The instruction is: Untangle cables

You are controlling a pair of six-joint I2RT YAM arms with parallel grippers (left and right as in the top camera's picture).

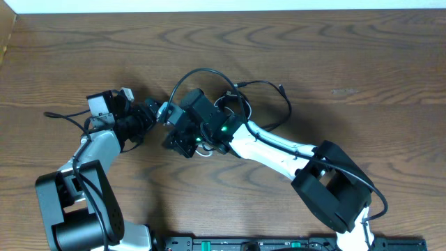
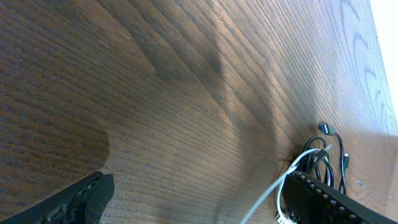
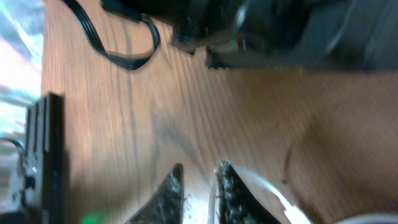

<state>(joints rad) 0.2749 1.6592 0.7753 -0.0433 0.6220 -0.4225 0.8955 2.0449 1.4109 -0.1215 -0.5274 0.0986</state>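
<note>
The black cable (image 1: 209, 72) loops on the table behind both grippers, its plug end at the right. It shows bunched in the left wrist view (image 2: 323, 155). The white cable (image 1: 205, 153) peeks out under the right wrist. My left gripper (image 1: 150, 115) is wide open (image 2: 199, 196), and the white cable (image 2: 273, 193) runs past its right finger with nothing held. My right gripper (image 1: 182, 143) has its jaws close together with a narrow gap (image 3: 199, 186). The white cable (image 3: 273, 190) runs along its right finger in a blurred view.
The two wrists crowd each other at the table's middle. The right arm's own thick black wire (image 3: 127, 53) arches above the arm. The left arm base (image 1: 77, 209) and right arm base (image 1: 334, 188) stand near the front edge.
</note>
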